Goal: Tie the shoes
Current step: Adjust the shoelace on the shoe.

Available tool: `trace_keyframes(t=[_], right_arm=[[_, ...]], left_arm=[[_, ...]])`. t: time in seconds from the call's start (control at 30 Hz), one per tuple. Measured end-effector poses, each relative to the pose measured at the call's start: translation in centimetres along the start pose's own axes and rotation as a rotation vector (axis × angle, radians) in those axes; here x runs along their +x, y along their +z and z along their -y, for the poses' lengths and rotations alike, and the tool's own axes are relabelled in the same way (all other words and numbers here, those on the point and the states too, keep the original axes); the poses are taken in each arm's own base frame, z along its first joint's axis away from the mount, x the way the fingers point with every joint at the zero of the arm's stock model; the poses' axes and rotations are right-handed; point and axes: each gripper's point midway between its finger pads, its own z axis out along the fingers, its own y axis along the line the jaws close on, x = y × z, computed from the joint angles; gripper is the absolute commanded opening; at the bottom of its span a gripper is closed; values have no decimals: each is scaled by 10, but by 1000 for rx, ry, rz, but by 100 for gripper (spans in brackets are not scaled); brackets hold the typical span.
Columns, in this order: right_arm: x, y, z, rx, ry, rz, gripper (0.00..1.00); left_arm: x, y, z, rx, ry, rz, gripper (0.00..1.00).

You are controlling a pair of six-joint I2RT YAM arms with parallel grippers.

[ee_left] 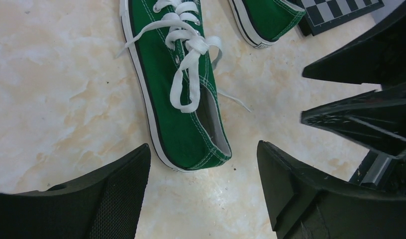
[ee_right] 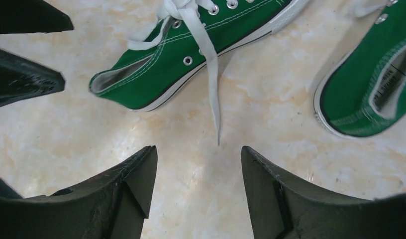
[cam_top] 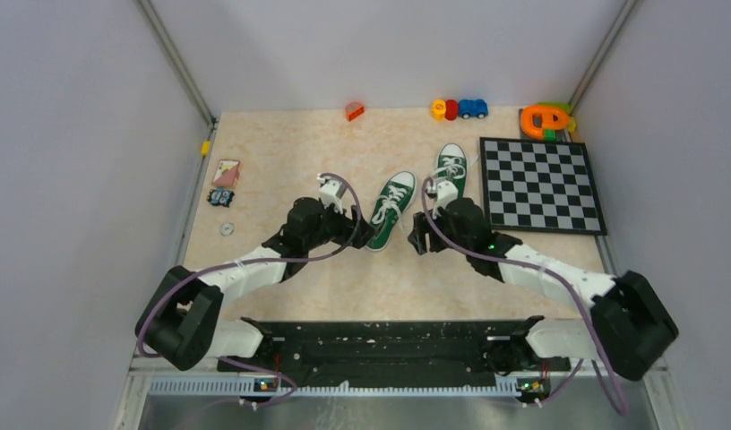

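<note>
1. Nearer shoe (cam_top: 393, 209): green canvas, white sole and toe cap; upright on the desk (cam_top: 281, 152), toe angled away and rightward; white laces (ee_left: 187, 59) knotted, one end trailing loose.
2. Farther shoe (cam_top: 451, 167): matching; upright just beside it, toe pointing away.

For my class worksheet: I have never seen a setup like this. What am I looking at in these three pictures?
Two robot arms stand at the near edge of a table. The wide picture looks down from above; the other two come from wrist cameras. The black wedges there are each arm's tool: left tool and right tool, both open, holding nothing. Two green shoes lie ahead, one white lace trailing loose. A chessboard and small toys lie nearby.
</note>
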Motion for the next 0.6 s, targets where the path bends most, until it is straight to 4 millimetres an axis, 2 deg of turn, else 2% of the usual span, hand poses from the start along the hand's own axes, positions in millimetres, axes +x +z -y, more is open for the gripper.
trace_keyframes(t=[0.07,0.2,0.33,0.37,0.4,0.43,0.5,0.6], right_arm=[[2,22,-2,9,-22,-50,61],[13,60,7,55,-59,-135,60],[35,82,14,72,-86,-198,59],[41,87,16,74,-91,-218,50],[47,93,18,79,-101,-231,29],[41,102,16,73,-101,-210,12],[34,117,15,79,-80,-182,1],[31,117,21,123,-36,-167,0]], left_arm=[[-2,4,-1,-9,-4,-12,81],[-3,11,-6,-27,-19,-45,80],[-3,9,-16,-51,-43,-53,80],[-4,8,-20,-58,-52,-49,79],[-7,8,-24,-66,-63,-43,78],[-8,7,-27,-75,-75,-38,78],[-13,6,-32,-82,-95,-24,77],[-17,7,-32,-55,-115,-9,77]])
